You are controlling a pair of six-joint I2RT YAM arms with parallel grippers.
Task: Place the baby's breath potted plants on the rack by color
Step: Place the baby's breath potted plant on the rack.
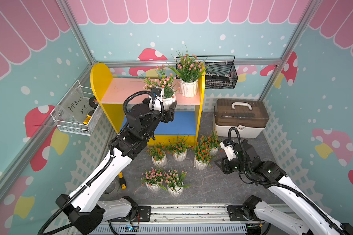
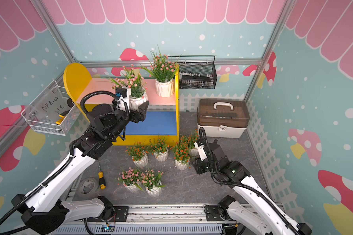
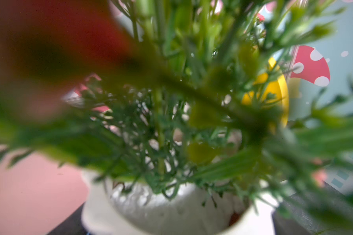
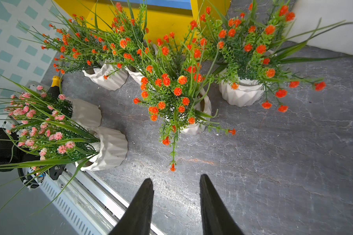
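The rack (image 1: 102, 81) has yellow sides, a pink upper board (image 1: 120, 89) and a blue lower board (image 1: 181, 124). One pink-blossomed plant (image 1: 189, 87) stands at the right end of the upper board. My left gripper (image 1: 167, 106) is shut on the white pot of a second pink plant (image 1: 168, 100) (image 3: 171, 207) at the upper board's front edge. Two pink plants (image 1: 153, 186) (image 1: 175, 190) stand on the floor near the front. Several orange-red plants (image 1: 179, 155) (image 4: 194, 114) stand before the rack. My right gripper (image 4: 175, 181) (image 1: 217, 161) is open and empty, just right of them.
A black wire mesh basket (image 1: 220, 77) hangs on the back wall and a white wire basket (image 1: 75, 118) on the left wall. A white box with a brown lid (image 1: 240, 118) sits right of the rack. A yellow-handled screwdriver (image 1: 122, 181) and a tape roll (image 2: 88, 186) lie front left.
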